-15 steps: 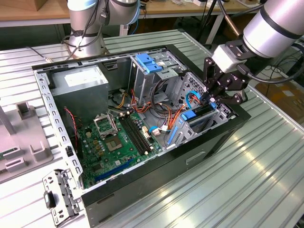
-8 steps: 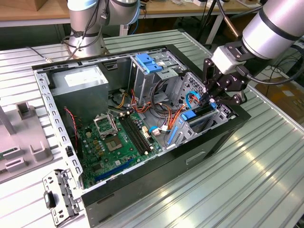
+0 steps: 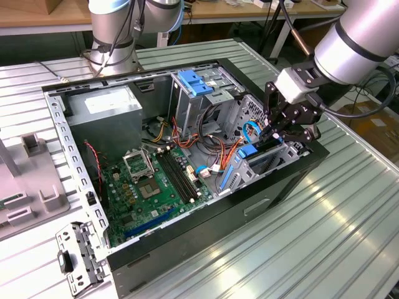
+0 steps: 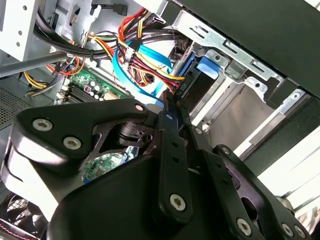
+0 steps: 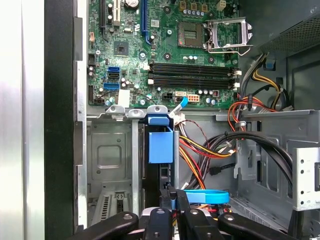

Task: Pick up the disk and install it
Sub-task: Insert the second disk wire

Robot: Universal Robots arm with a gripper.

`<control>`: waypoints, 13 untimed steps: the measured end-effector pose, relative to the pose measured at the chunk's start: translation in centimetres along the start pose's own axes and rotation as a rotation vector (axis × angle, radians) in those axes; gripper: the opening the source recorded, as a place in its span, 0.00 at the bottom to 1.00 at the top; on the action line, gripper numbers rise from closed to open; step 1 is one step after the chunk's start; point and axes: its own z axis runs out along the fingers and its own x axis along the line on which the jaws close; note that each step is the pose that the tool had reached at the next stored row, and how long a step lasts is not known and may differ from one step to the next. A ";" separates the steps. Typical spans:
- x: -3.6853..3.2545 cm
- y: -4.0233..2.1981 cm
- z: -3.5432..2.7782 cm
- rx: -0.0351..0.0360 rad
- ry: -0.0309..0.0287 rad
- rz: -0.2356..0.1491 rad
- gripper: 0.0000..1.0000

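The disk [image 3: 259, 151] stands on edge in the drive cage [image 3: 274, 163], at about 3 o'clock from the motherboard [image 3: 149, 187] in the exterior view. In the first wrist view we look along it: the blue carrier end [image 5: 161, 145] sits in the cage slot with the dark body below it. We judge it is on edge because the slot only takes it that way, and that it is largely in but perhaps not fully home.

The gripper [image 3: 278, 134] hangs over the disk's outer edge, at about 4 o'clock from the blue bracket [image 3: 194, 82]. In both wrist views its jaws look drawn together with no gap we can see [image 5: 175, 197] [image 4: 167, 112]. Whether they nip a thin edge of the disk or merely bear on it, we cannot tell. Closing in on that edge suits guiding the disk down the slot. It also keeps the arm away from the wire bundle beside it.

The computer case [image 3: 206, 212] lies on its side on the ribbed table [image 3: 324, 237], open side up, which gives access from above.

We count:
- one disk
- one gripper
- one motherboard
- one grey power supply box [image 3: 106, 112], at about 11 o'clock from the motherboard
- one blue flat cable [image 5: 205, 196] looping near the jaws
- one loose metal plate [image 3: 78, 258] on the table, at about 7 o'clock from the case
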 end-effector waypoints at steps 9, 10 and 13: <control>0.15 -0.01 0.09 -0.0003 0.0004 -0.002 0.16; 0.16 -0.01 0.12 -0.0004 0.0003 -0.002 0.16; 0.18 -0.03 0.21 -0.0005 0.0003 -0.002 0.16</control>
